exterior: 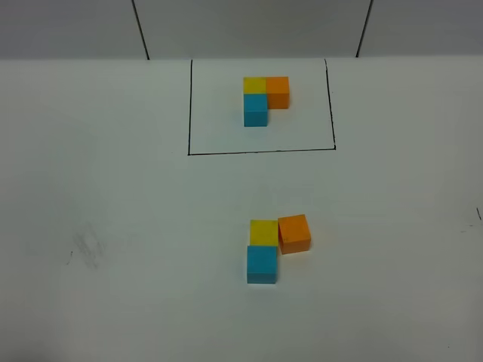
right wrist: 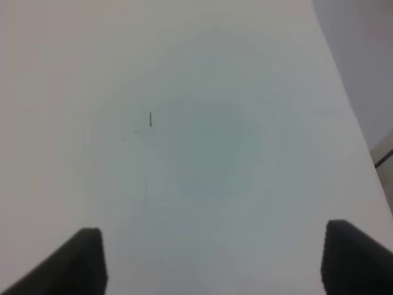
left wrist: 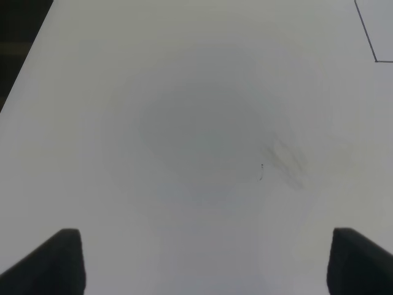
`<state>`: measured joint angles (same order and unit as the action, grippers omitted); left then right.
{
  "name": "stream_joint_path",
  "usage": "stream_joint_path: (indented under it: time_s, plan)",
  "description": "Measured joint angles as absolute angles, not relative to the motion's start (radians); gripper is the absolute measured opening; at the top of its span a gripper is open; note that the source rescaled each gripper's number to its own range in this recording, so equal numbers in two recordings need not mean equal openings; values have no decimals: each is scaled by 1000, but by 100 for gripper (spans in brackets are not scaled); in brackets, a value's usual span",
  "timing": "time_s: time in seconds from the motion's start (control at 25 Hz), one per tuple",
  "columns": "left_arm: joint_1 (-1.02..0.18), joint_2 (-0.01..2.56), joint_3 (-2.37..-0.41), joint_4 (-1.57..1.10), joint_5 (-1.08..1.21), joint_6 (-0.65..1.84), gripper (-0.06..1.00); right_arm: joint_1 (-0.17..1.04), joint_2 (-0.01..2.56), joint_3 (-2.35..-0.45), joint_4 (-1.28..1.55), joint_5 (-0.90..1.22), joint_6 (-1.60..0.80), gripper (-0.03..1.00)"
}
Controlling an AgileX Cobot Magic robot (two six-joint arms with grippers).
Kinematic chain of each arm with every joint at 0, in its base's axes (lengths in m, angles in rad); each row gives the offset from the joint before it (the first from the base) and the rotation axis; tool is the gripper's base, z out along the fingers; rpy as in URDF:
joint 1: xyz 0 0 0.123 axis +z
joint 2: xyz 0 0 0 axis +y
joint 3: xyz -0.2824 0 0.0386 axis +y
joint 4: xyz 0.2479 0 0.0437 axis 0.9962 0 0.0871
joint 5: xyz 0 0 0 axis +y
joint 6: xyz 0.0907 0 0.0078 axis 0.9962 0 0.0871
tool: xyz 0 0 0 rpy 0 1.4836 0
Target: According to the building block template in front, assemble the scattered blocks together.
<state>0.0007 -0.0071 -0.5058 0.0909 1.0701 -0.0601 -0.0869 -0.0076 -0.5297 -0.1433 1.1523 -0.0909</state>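
Note:
The template (exterior: 266,100) sits at the back inside a thin black rectangle (exterior: 189,113): yellow, orange and blue cubes joined in an L. Nearer the front lie the scattered blocks. The yellow cube (exterior: 263,232) touches the sky-blue cube (exterior: 262,263) in front of it. The orange cube (exterior: 294,233) lies to the right of the yellow one, slightly turned. Neither arm shows in the high view. My left gripper (left wrist: 199,261) is open and empty over bare table. My right gripper (right wrist: 215,258) is open and empty over bare table. No block shows in either wrist view.
The white table (exterior: 113,211) has faint smudges at the left (exterior: 87,245), also seen in the left wrist view (left wrist: 285,160). A corner of the black rectangle (left wrist: 374,60) shows there. The table's edge (right wrist: 353,110) shows in the right wrist view.

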Motion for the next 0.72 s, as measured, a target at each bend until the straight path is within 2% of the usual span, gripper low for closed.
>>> stream_joint_path:
  time_s: [0.2,0.72]
  plan:
    - [1,-7,-506,91,1070,-60,69,-83,-8,-530,-210,1208,-91,42]
    - [1,-7,-506,91,1070,-60,69,71,-8,-530,-233,1224,-89,5]
